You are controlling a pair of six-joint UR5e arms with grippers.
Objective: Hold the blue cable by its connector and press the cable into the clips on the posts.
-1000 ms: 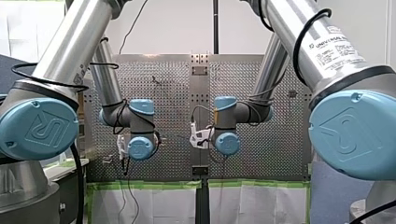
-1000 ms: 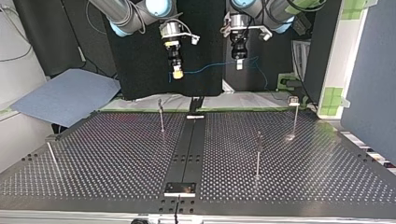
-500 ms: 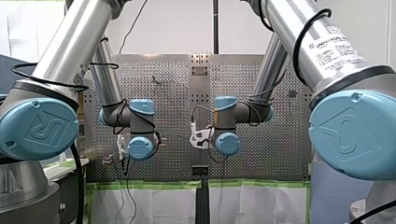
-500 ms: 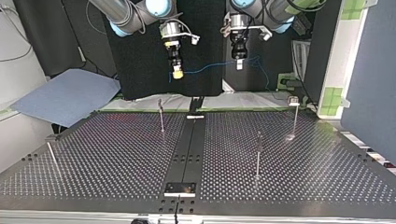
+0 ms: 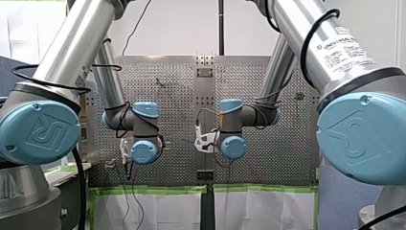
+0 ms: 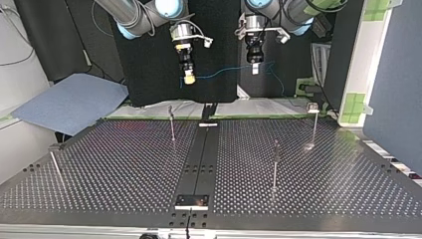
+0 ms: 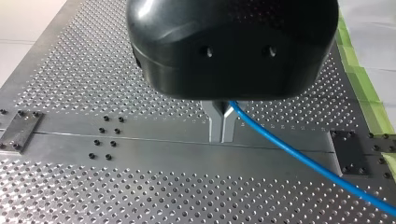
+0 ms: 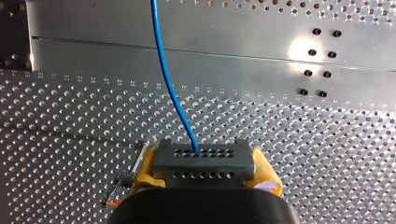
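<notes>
In the top view the blue cable (image 6: 224, 71) hangs in a shallow curve between my two grippers, high above the table. My right gripper (image 6: 189, 78) has its yellow pads (image 8: 145, 165) shut on the grey connector (image 8: 204, 164), and the blue cable (image 8: 164, 74) leaves the connector's front. My left gripper (image 7: 222, 128) has its metal fingers shut on the blue cable (image 7: 299, 158), which trails off beside it. In the top view my left gripper (image 6: 254, 67) holds the cable with a loose loop hanging past it. Thin posts (image 6: 171, 121) (image 6: 275, 164) (image 6: 314, 122) stand on the perforated table (image 6: 124, 169), well below both grippers.
Another slim post (image 6: 54, 167) leans near the table's edge at the top view's left. A dark centre rail (image 6: 201, 154) runs along the table. A blue sheet (image 6: 69, 102) lies beyond the table. Green tape (image 7: 369, 93) lines the table's edge.
</notes>
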